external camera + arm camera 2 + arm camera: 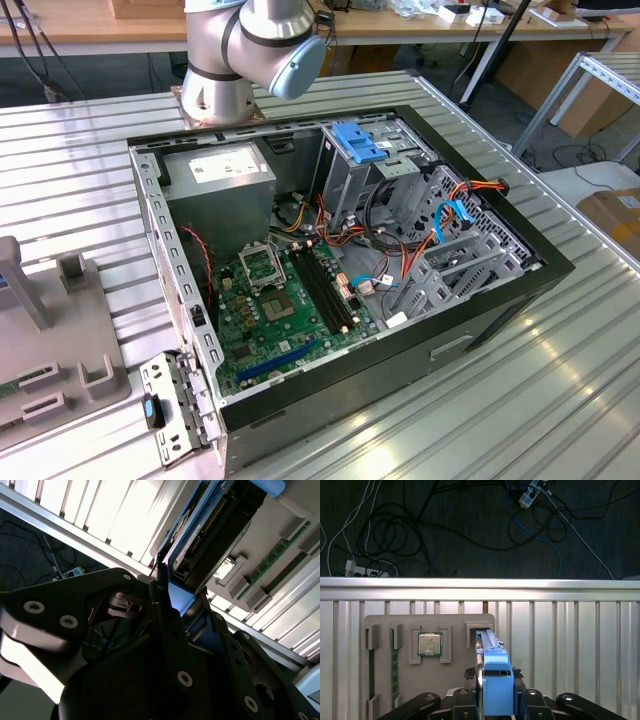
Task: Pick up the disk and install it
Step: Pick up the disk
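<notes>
In the first wrist view the disk (pixel 494 655) stands on its edge on a grey parts tray (pixel 455 680), its blue rail toward the camera and its far end at a raised slot bracket. My gripper (pixel 496 679) straddles it, with a black finger pressed against each side of the blue rail. The second wrist view shows the disk (pixel 200 527) from below: dark body, white label strip, blue edge running down between the gripper (pixel 187 607) fingers.
The tray also carries a square processor chip (pixel 429 644) and a green memory stick (pixel 394 672). In the exterior view an open computer case (pixel 500 300) lies on the ribbed metal table, with a grey power-supply box (pixel 220 180) and a drive cage topped by a blue bracket (pixel 355 145). The arm's base (pixel 240 50) stands behind it.
</notes>
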You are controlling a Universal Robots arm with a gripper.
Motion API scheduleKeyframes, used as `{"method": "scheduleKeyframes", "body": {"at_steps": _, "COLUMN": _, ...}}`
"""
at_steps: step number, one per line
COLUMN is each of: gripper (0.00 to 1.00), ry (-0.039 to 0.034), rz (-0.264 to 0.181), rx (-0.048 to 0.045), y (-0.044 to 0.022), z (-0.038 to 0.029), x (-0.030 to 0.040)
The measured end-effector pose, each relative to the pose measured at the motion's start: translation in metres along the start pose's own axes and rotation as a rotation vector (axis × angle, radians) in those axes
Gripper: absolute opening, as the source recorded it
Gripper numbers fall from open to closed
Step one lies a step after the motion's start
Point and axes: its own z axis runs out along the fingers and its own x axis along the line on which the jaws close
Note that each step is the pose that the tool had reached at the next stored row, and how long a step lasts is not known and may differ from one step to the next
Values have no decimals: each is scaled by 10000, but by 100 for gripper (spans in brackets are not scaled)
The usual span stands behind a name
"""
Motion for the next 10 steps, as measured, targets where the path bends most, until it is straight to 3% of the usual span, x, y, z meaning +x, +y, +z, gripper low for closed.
{"method": "scheduleKeyframes", "body": {"at_steps": 5, "gripper": 36, "ry": 0, "rz": 0, "rx": -1, "y": 1, "z": -45, "x": -3}}
{"method": "scheduleKeyframes", "body": {"at_steps": 7, "gripper": 36, "ry": -1, "rz": 0, "rx": 2, "y": 3, "z": -94, "x": -7}}
{"method": "scheduleKeyframes", "body": {"at_steps": 10, "gripper": 36, "ry": 0, "rz": 0, "rx": 1, "y": 3, "z": -99, "x": -7}}
